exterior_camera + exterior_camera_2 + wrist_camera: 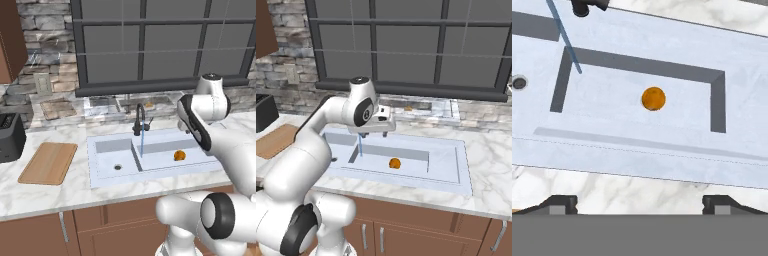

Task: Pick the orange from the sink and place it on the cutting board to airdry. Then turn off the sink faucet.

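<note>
The small round bright-orange fruit (pixel 653 98) lies on the floor of the right basin of the pale grey-white double-basin sink (pixel 662 45), ahead of and below the two-finger gripper (pixel 640 204), whose fingers stand wide apart and hold nothing. It is probably light, firm, wet and prone to rolling, so the 2 pads should close across its widest middle. The fingertips are cut off low in the hand view, and the slim black gooseneck faucet (pixel 139 119) has a lever too small to read.

No legible text, label, brand, number or sign appears in any of the three views. The surfaces that might carry markings are plain: the black toaster (pixel 11 136) at 9 o'clock, the wall outlet plate (pixel 43 83) at 10 o'clock, and the cutting board (pixel 49 162) bear no readable characters.
</note>
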Robot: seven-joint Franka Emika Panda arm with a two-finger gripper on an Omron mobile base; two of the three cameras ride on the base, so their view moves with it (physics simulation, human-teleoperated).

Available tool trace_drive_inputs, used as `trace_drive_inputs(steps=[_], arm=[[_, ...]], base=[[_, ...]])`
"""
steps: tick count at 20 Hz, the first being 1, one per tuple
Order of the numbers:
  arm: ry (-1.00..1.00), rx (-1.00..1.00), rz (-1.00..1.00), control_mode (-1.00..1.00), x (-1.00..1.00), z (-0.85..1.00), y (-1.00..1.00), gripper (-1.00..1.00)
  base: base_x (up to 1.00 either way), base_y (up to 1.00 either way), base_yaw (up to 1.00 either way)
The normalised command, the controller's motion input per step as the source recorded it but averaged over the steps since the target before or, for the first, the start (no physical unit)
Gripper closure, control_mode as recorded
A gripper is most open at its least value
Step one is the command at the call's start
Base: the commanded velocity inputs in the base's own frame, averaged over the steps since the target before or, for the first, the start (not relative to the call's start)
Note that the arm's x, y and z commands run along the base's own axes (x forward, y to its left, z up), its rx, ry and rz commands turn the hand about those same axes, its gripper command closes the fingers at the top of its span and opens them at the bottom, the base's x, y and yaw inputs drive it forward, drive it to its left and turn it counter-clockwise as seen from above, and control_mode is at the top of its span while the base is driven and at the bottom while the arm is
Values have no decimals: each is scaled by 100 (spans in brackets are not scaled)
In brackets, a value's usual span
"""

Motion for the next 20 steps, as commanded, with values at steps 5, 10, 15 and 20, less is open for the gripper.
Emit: trace_drive_inputs(steps=[5, 10, 15, 20], arm=[[0, -2, 2, -100, 19, -16, 0, -100], [0, 0, 5, -100, 23, -7, -4, -100], [0, 2, 6, -100, 22, -4, -11, -100], [0, 2, 6, -100, 16, -15, -16, -100]], base=[[0, 0, 0], [0, 0, 0], [0, 0, 0], [0, 0, 0]])
